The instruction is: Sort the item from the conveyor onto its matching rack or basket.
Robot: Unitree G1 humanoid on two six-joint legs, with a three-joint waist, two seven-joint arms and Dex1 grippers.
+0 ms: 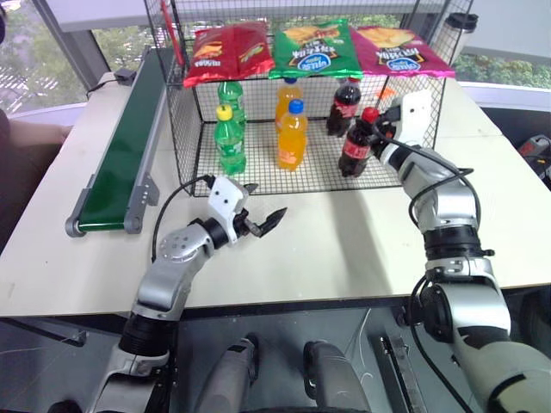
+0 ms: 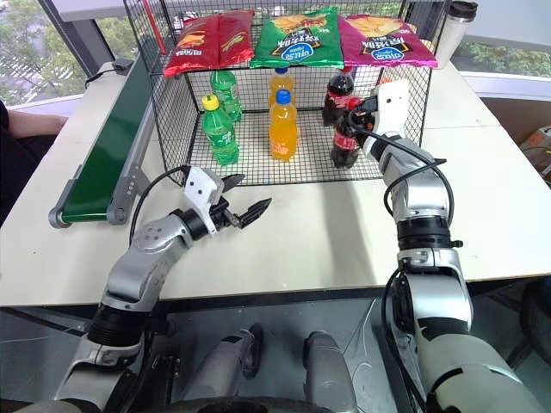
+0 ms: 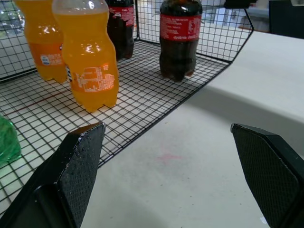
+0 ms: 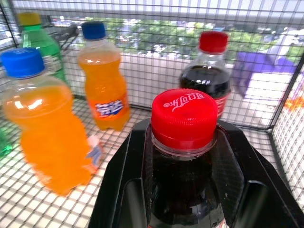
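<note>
The right claw (image 1: 379, 129) is clamped high on the cola bottle (image 1: 355, 144), just under its red cap, over the black wire-mesh basket (image 1: 258, 168) floor; full, rigid, slick plastic, likely top-heavy, while the left claw (image 1: 263, 222) gapes empty.

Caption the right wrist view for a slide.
Right pincer grips a red-capped cola bottle at the wire basket, beside orange soda bottles.
</note>
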